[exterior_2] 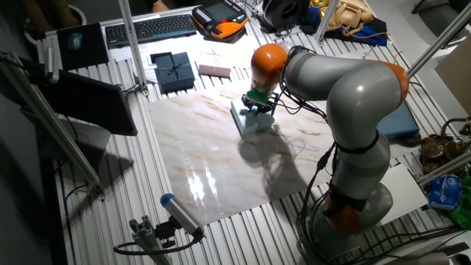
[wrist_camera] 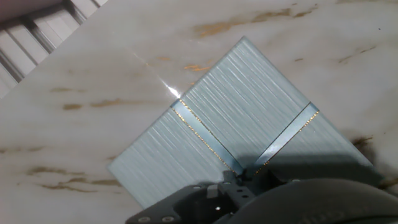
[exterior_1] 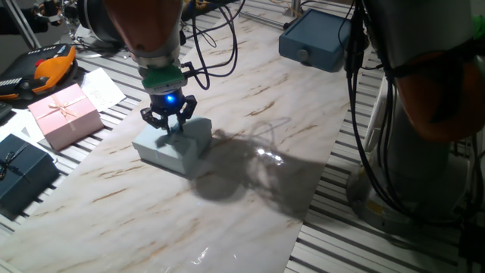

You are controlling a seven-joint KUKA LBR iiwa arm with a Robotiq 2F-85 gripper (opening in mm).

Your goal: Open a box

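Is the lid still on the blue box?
Yes. The box is shut: its ribboned lid covers the top, no inside showing.

Pale blue box (exterior_1: 176, 148), lid on, thin ribbon crossing top, flat on marble board

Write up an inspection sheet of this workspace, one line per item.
Surface: marbled board on a slatted table.
Job's things: pale blue box on the board, lid on, thin ribbon across it.
Clutter: pink box and navy box off the board's edge; blue case at the far side.
Tool: right at the blue box's lid, at the ribbon; whether it grips, cannot tell.
Cables: black cables trail behind the arm.
Surroundings: keyboard, orange-black pendant.
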